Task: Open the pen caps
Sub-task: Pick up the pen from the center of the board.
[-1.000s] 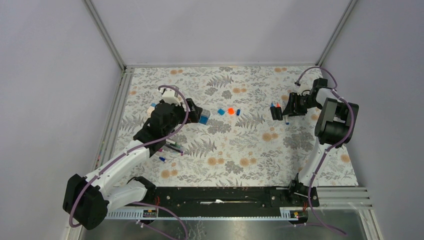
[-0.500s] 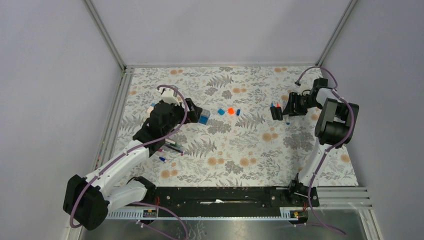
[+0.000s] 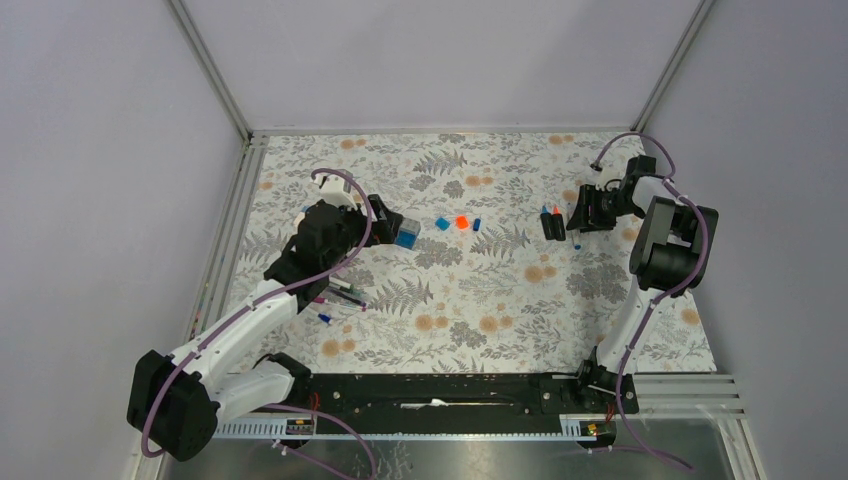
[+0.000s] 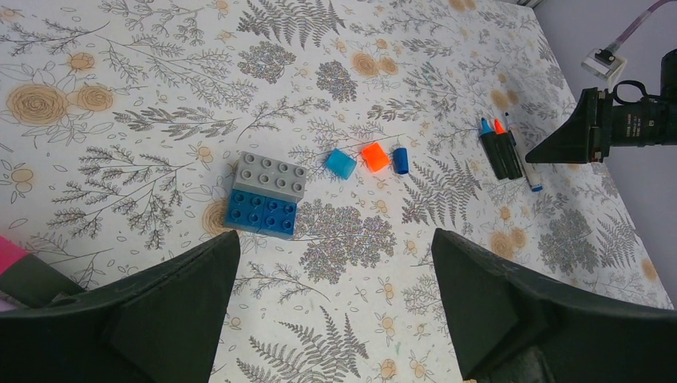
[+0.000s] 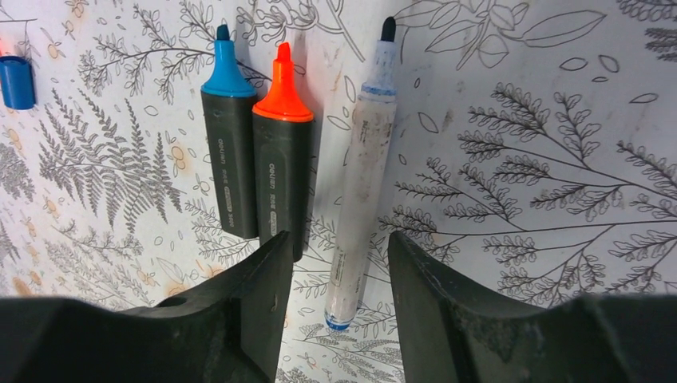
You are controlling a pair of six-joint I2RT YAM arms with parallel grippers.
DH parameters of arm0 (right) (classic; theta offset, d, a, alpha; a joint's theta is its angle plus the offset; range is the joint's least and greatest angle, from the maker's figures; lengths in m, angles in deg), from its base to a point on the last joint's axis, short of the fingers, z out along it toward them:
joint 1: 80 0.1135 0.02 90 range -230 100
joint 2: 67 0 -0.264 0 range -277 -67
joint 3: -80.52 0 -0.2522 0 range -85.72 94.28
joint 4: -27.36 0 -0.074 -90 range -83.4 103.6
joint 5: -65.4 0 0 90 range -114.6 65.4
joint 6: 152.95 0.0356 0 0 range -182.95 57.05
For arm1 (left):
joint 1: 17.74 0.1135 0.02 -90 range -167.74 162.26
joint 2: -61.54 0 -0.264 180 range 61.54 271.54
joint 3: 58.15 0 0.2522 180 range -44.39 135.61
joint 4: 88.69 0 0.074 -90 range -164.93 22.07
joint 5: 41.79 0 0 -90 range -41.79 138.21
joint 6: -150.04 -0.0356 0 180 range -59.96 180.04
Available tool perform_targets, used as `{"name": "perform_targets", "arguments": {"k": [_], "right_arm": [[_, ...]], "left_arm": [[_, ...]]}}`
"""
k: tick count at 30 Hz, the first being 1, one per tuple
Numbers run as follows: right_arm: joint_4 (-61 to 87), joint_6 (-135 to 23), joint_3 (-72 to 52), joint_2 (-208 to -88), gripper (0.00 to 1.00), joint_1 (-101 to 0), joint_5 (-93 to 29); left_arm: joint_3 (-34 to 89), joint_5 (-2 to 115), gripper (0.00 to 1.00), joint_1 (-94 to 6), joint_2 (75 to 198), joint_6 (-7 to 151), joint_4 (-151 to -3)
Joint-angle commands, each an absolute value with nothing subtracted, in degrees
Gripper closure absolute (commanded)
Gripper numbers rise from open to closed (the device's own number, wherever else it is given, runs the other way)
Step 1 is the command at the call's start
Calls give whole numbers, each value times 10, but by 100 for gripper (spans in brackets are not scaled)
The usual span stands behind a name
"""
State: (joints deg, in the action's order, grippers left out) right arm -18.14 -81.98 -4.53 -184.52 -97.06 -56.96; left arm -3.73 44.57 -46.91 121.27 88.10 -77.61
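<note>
— So, which step is this?
— Left gripper (image 4: 334, 239) gapes empty, lower left; three pen caps (image 4: 374, 156) lie loose mid-frame; right gripper (image 5: 337, 239), parted, holds nothing over bare-tipped highlighters (image 5: 281, 175).
— Next?
— Probably grab a pen (image 3: 348, 294) beside the left arm, both grippers pulling.

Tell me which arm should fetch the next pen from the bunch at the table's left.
Left, likely. The bunch of pens lies beside its forearm, and the left gripper has its jaws wide open and empty. The right gripper is across the table at the uncapped highlighters.
</note>
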Motion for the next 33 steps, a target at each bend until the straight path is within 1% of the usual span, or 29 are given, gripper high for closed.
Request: {"name": "perform_targets", "arguments": {"k": [1,4,7,17,21,25,29,33], "right_arm": [[-162,-810,-45,-1818,47,-973,-544],[-155,-806,-41,-1826,53,-973,-536],[-149,-806,-40,-1833,56,-972,-525],[-145,-811,-44,-1842,57,-959,-507],[-142,-815,-48,-1842,58,-951,-480],[-137,-818,-56,-1839,61,-944,-460],[-128,-823,-67,-1836,66,-929,-415],[-119,-828,-76,-1837,67,-917,-370]], "left_arm": [[-41,460,1,-464,1204,885,-806],[-40,461,1,-464,1204,886,-807],[-40,462,1,-463,1205,887,-807],[-36,468,1,-461,1214,888,-810],[-35,468,1,-461,1213,888,-810],[-38,469,1,-460,1212,888,-810],[-39,470,1,-460,1212,889,-810],[-42,469,1,-459,1208,888,-810]]}}
